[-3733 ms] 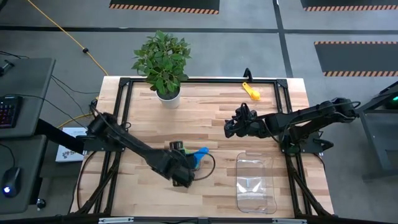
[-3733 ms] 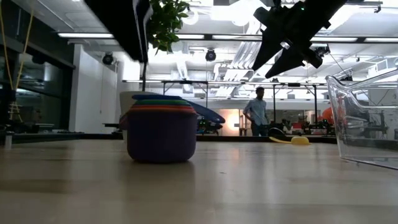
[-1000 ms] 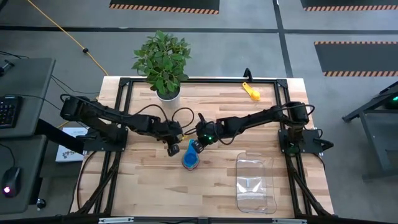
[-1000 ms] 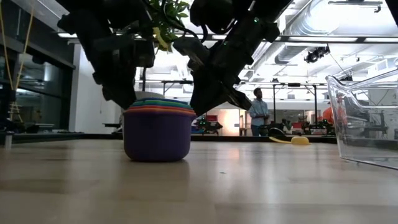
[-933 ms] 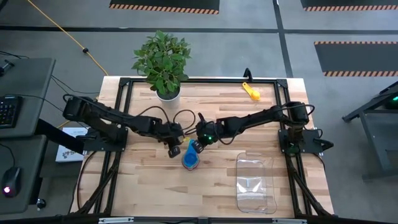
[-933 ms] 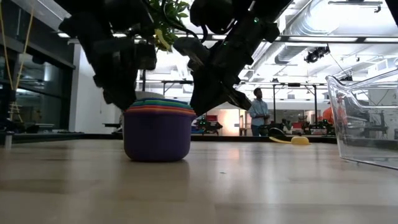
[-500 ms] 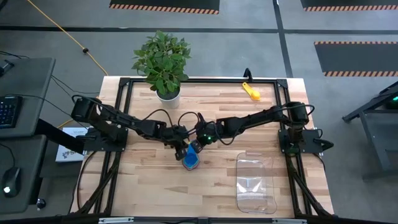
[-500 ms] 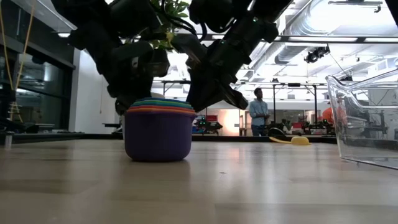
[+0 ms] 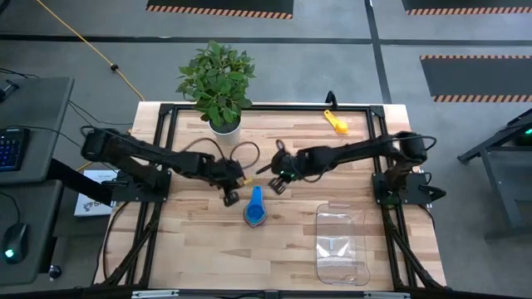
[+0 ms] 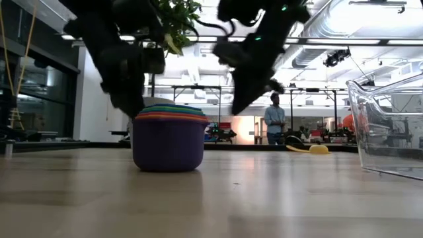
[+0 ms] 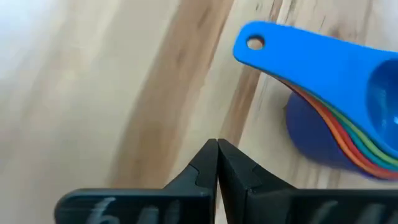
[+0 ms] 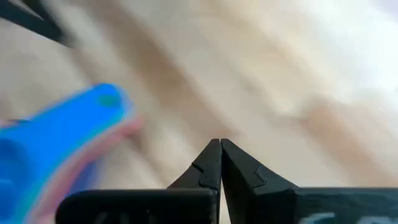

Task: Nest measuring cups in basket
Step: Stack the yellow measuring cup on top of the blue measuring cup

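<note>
Nested measuring cups (image 9: 254, 213) standing on the table (image 9: 191, 249) near its middle, light blue on top, purple at the bottom in the low view, handles fanned together and pointing toward the far edge where the plant (image 9: 215, 83) stands. Long axis of the stack running front to back. Left gripper (image 9: 232, 196) just beside the handle end on the left, right gripper (image 9: 278, 184) near it on the right; both close, neither touching the stack. Fingers (image 11: 216, 163) of the left arm pressed together with nothing between them; fingers (image 12: 220, 163) of the right arm likewise clenched and empty. Clear basket (image 9: 342, 246) well apart from the stack, toward the front right corner, so nearer the right arm's side. One yellow cup (image 9: 337, 124) lying alone near the far edge, apart from the rest.

Smooth pale wood underfoot, likely slippery for a plastic stack. Beyond the table, a wide lit hall with a person (image 10: 272, 119) standing far off.
</note>
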